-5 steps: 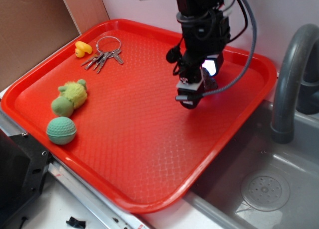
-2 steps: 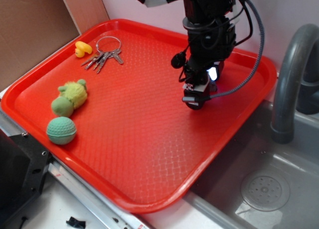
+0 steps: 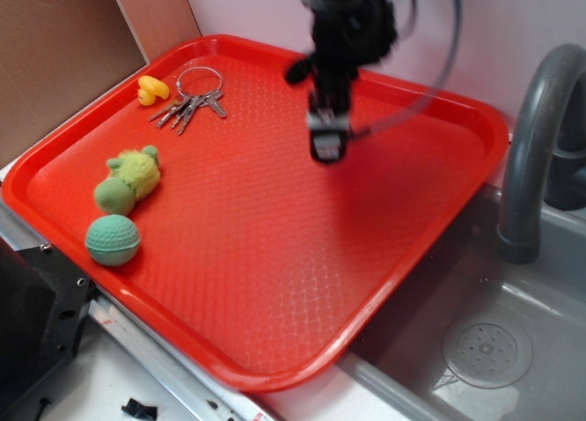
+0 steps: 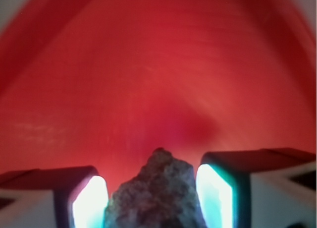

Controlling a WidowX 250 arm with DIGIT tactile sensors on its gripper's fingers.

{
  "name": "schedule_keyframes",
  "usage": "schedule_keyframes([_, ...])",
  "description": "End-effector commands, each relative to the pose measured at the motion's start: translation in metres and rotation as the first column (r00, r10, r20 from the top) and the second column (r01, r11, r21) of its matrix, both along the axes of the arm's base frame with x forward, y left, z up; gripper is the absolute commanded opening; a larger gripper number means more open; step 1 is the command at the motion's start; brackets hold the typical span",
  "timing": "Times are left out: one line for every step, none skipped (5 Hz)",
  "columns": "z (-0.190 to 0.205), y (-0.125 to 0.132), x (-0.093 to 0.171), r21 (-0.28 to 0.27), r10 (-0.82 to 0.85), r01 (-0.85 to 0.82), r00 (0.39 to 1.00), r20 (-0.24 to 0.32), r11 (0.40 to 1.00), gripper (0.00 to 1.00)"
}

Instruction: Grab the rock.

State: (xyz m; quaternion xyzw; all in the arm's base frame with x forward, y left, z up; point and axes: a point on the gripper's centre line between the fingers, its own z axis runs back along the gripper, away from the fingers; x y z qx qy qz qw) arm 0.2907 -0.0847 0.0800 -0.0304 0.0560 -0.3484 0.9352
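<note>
The rock (image 4: 157,193) is a rough, lumpy stone, reddish-brown with grey flecks, and in the wrist view it sits wedged between the two fingers (image 4: 217,196), whose pale glowing pads press against its left and right sides. So the gripper (image 3: 327,150) is closed on the rock, held above the tray (image 3: 275,284) with a soft shadow on the red surface under it. In the exterior view the arm is blurred, and the rock itself cannot be made out there.

The tray is one glossy red plastic piece with a fine diamond-patterned floor, rounded corners and a raised rim. On it lie one round green ball (image 3: 113,239) with a dimpled skin, one fuzzy yellow-green plush toy (image 3: 129,179) just beyond the ball, one small yellow rubber duck (image 3: 151,91) near the far left rim, and one bunch of metal keys (image 3: 189,104) on a thin wire ring beside the duck.

Right of the tray is one grey metal sink (image 3: 513,320) with a round drain and one curved grey faucet (image 3: 531,146).
</note>
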Motion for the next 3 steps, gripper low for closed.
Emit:
schedule_keyframes([0.101, 0.024, -0.052, -0.038, 0.475, -0.474, 0.873, 0.111, 0.880, 0.00])
schedule_keyframes([0.128, 0.039, -0.078, 0.001, 0.652, -0.660, 0.742, 0.153, 0.751, 0.00])
schedule_keyframes([0.133, 0.048, -0.087, 0.005, 0.724, -0.735, 0.669, 0.166, 0.678, 0.00])
